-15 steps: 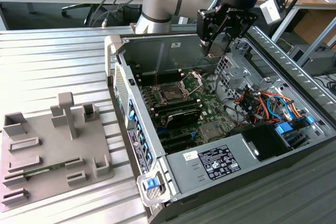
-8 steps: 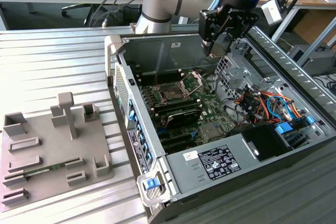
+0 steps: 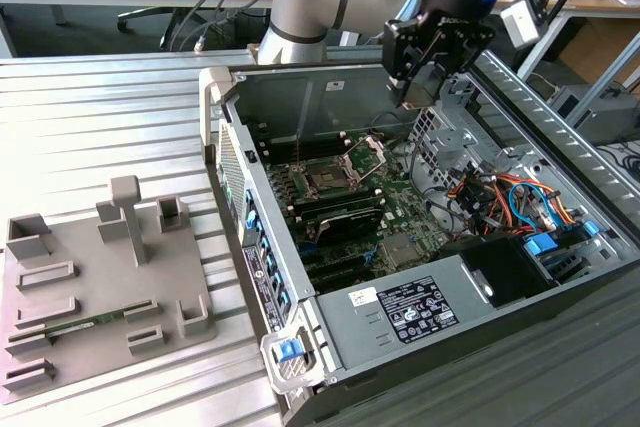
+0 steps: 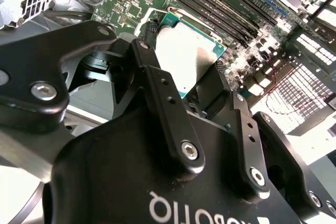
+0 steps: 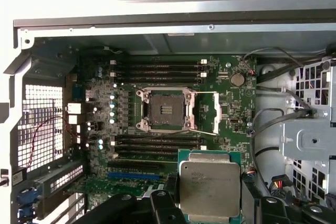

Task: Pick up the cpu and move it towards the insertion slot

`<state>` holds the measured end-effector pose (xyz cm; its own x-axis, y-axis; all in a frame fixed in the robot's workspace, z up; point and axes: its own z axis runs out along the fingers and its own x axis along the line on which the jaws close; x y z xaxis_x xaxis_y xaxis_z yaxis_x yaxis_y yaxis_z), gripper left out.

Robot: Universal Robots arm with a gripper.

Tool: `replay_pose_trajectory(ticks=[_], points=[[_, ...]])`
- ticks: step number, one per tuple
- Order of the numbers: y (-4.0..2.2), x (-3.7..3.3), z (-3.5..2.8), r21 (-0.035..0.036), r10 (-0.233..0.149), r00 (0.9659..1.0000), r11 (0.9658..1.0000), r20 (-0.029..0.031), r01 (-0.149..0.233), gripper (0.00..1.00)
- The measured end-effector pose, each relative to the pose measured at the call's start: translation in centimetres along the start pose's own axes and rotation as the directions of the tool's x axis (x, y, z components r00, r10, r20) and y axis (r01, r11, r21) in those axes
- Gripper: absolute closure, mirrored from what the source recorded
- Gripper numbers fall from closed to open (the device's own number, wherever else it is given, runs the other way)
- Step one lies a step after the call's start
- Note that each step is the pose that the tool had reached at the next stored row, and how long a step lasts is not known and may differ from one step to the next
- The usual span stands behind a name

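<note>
**A:** Above the open computer case [image 3: 420,277], the gripper [image 3: 418,87] hangs with the cpu [image 5: 210,187] in its grasp. In both wrist views the two black fingers [image 4: 210,90] pinch the chip by opposite edges, its silvery lid [image 4: 186,56] left bare between them.

**B:** Why by the edges?

**A:** My guess is that it keeps the underside free, since that face has to meet the socket. The chip looks level with the motherboard [image 5: 231,114], which would suit a flat descent.

**B:** And where is the chip relative to the target?

**A:** In the first wrist view the insertion slot [image 5: 165,109] sits near the middle of the board, between two banks of black memory slots [image 5: 157,69]. The cpu is in the air and well apart from the slot, offset across one memory bank. So it is lifted, but not over the socket.

**B:** Is the socket ready?

**A:** It looks so. The dark square is exposed, and the metal retention bracket [image 5: 206,113] is swung open to one side, presumably so nothing blocks the way in.

**B:** Anything else around?

**A:** In the exterior view, a grey tray [image 3: 90,297] lies on the ribbed table [image 3: 100,117] at the exterior view's left, close beside the case. Bundled cables [image 3: 500,197] crowd the case's far side, clear of the gripper.
</note>
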<state>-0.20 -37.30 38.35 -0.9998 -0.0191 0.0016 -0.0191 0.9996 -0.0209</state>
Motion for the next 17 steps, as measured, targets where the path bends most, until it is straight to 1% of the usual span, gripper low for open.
replay_pose_trajectory(ticks=[6, 12, 17], points=[[0.13, -0.38, 0.12, 0.001, 0.0, 1.0, 1.0, -0.0001, 0.0, 0.45], [0.45, -0.41, 0.43, 0.001, 0.0, 1.0, 1.0, 0.0, 0.0, 0.45], [0.52, -0.41, 0.56, 0.0011, 0.0, 1.0, 1.0, -0.0001, 0.0, 0.45]])
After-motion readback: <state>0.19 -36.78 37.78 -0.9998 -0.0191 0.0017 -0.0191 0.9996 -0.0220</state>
